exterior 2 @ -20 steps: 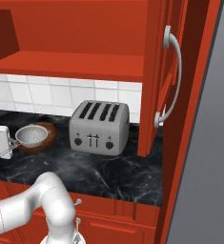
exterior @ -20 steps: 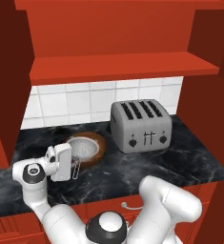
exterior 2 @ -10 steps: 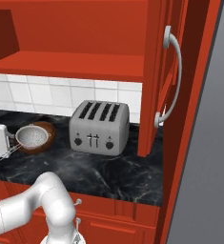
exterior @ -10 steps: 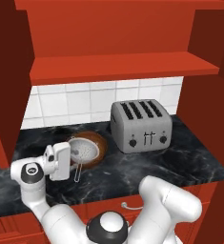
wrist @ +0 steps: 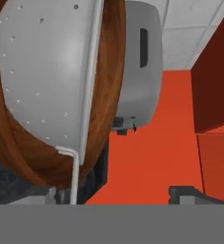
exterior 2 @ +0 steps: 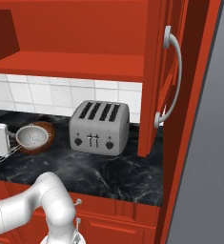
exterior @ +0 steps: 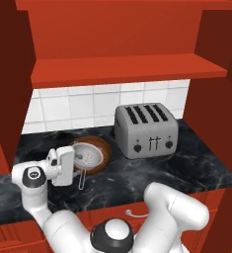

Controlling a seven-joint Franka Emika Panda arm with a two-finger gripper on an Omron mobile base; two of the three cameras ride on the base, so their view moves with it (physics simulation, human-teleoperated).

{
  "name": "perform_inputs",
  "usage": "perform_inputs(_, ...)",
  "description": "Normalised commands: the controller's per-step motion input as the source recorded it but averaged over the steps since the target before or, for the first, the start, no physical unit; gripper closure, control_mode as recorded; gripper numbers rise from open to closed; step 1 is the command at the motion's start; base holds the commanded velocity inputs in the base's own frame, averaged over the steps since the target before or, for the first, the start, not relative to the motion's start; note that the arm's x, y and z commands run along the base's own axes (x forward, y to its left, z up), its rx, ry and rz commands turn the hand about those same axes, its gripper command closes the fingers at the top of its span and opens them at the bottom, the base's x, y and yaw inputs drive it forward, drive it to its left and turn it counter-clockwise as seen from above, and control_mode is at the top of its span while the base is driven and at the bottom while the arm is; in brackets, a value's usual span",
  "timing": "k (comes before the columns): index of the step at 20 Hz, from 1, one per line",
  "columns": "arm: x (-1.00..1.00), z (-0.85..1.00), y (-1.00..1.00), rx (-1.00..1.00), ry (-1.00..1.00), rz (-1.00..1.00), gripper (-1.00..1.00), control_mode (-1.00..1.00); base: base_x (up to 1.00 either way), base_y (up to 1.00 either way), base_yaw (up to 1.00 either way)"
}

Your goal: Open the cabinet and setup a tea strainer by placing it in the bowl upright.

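The brown wooden bowl (exterior: 101, 152) sits on the dark marble counter left of the toaster. The grey mesh tea strainer (exterior: 86, 155) rests inside it, open side up, and its wire handle (exterior: 81, 178) reaches over the near rim. My gripper (exterior: 74, 169) is low over the counter just left of the bowl, open, with nothing held. In the hand view the strainer (wrist: 46, 71) and bowl rim (wrist: 111, 95) loom close, and the handle (wrist: 74, 176) runs down beside my left fingertip (wrist: 56, 194). The cabinet (exterior: 122, 69) above stands open, its red shelf bare.
A silver four-slot toaster (exterior: 146, 129) stands right of the bowl. The cabinet's right door (exterior 2: 158, 81) with its curved silver handle (exterior 2: 174, 76) swings out over the counter's right end. The left door (exterior: 9, 84) hangs open at the left. White tiles line the back wall.
My jaws went from shut on the strainer's handle to wide open, letting it go. The strainer stays in the bowl, and the hand has hardly moved.
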Motion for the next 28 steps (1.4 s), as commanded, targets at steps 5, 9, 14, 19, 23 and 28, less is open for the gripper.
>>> perform_inputs(5,0.0,0.01,-0.06,0.23,0.0,0.0,-1.0,-1.0,0.0,0.0,0.0)
perform_inputs(9,0.0,0.06,0.0,0.27,0.0,0.0,-1.0,-1.0,0.0,0.0,0.0)
perform_inputs(14,0.0,0.24,0.0,0.26,0.0,0.0,-1.0,-1.0,0.0,0.0,0.0)
perform_inputs(19,-0.09,0.12,0.0,0.39,-0.08,0.0,-1.0,-1.0,0.0,0.0,0.0)
perform_inputs(23,-0.22,0.0,0.0,0.52,-0.09,0.0,-1.0,-1.0,0.0,0.0,0.0)
perform_inputs(28,-0.33,0.02,-0.06,0.52,-0.04,0.0,-1.0,-1.0,0.0,0.0,0.0)
